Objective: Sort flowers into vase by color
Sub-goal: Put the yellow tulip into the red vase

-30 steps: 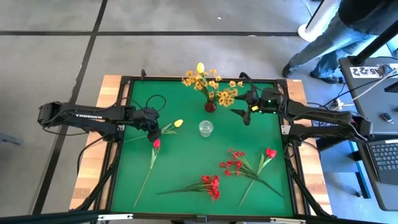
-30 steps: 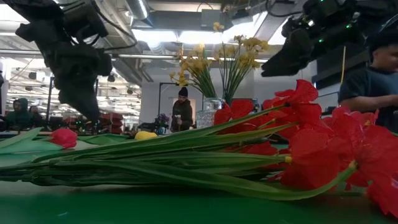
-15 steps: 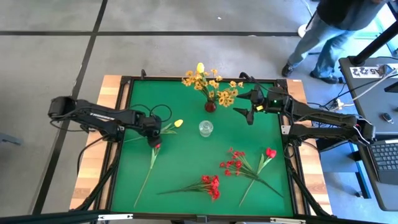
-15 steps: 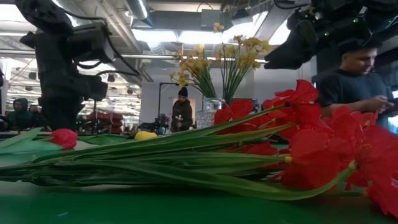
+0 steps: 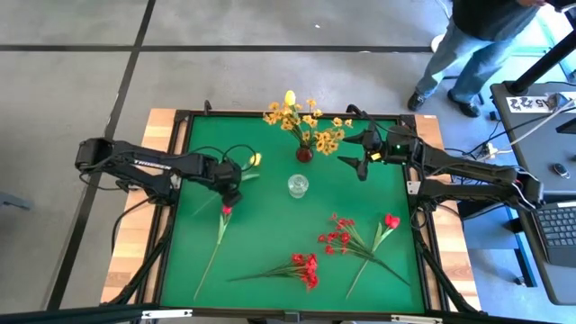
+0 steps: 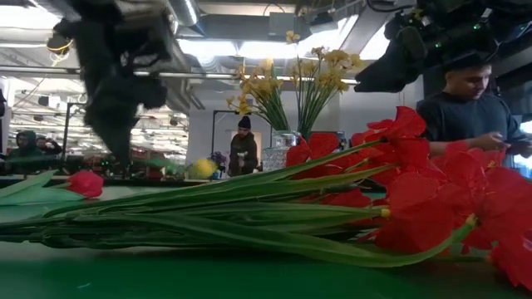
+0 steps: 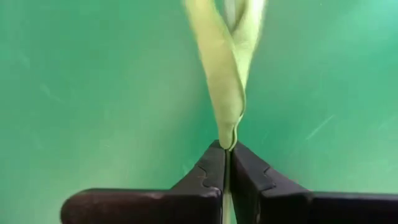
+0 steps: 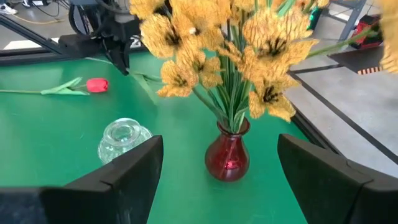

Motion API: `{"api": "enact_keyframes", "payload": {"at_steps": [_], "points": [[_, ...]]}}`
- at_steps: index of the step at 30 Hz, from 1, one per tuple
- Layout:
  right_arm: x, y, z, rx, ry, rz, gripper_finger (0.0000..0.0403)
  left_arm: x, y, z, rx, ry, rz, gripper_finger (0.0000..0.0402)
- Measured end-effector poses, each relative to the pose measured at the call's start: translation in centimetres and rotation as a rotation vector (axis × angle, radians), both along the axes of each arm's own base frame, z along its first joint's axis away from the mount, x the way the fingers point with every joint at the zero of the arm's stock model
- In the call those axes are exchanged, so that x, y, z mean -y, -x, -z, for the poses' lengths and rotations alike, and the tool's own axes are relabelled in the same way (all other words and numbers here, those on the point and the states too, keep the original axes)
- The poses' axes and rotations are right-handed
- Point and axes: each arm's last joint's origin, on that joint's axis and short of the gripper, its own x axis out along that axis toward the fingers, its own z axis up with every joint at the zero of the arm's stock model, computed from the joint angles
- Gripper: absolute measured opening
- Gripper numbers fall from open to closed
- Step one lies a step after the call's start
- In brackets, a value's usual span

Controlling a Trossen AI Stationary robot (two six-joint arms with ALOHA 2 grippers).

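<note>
My left gripper (image 5: 230,187) is shut on the yellow tulip (image 5: 255,159) at the table's left middle. The blossom (image 6: 204,168) hangs above the cloth. A red tulip (image 5: 226,210) lies just near of it, its stem running toward the near edge. A red vase (image 5: 304,154) holding yellow-orange flowers (image 5: 297,119) stands at the far middle, and a clear glass vase (image 5: 297,185) stands near of it. My right gripper (image 5: 353,160) hovers open to the right of the red vase (image 8: 227,155), touching nothing. Red blossom clusters (image 5: 306,268) (image 5: 337,236) and another red tulip (image 5: 391,220) lie near right. My left gripper pinches the yellow tulip's green stem and leaf (image 7: 229,134) between its two shut fingers (image 7: 208,171). The fingers come from above and point down at the cloth. The blossom end is off the table; I cannot see where the stem's other end rests.
The green cloth (image 5: 270,225) is bare in its middle, between the glass vase and the red flowers. A raised dark frame (image 5: 180,117) runs around it. A person (image 5: 477,45) stands beyond the far right corner, and a laptop (image 5: 558,225) sits off the right side.
My left gripper has moved a little toward the table's right and has shut on the yellow tulip's stem. The blossom has risen off the cloth and swung toward the far edge. My right gripper has shifted slightly right and stays open.
</note>
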Motion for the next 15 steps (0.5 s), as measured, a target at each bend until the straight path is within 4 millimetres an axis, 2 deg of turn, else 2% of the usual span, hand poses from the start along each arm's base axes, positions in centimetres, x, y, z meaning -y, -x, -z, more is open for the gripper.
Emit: {"api": "enact_keyframes", "payload": {"at_steps": [5, 10, 15], "points": [[-0.2, 0.5, -0.6, 0.032, 0.014, 0.0, 0.0314, -0.5, -1.5, -4.3, 0.045, -0.135, -0.014, 0.0003], [-0.6, 1.4, -1.6, 0.092, 0.041, -0.001, 0.0314, -0.8, -3.0, -9.6, 0.205, -0.243, 0.036, 0.0002], [-1.3, 2.6, -2.8, 0.17, 0.062, -0.044, 0.0314, -0.3, -2.4, -14.3, 0.427, -0.313, 0.1, 0.0002]]}}
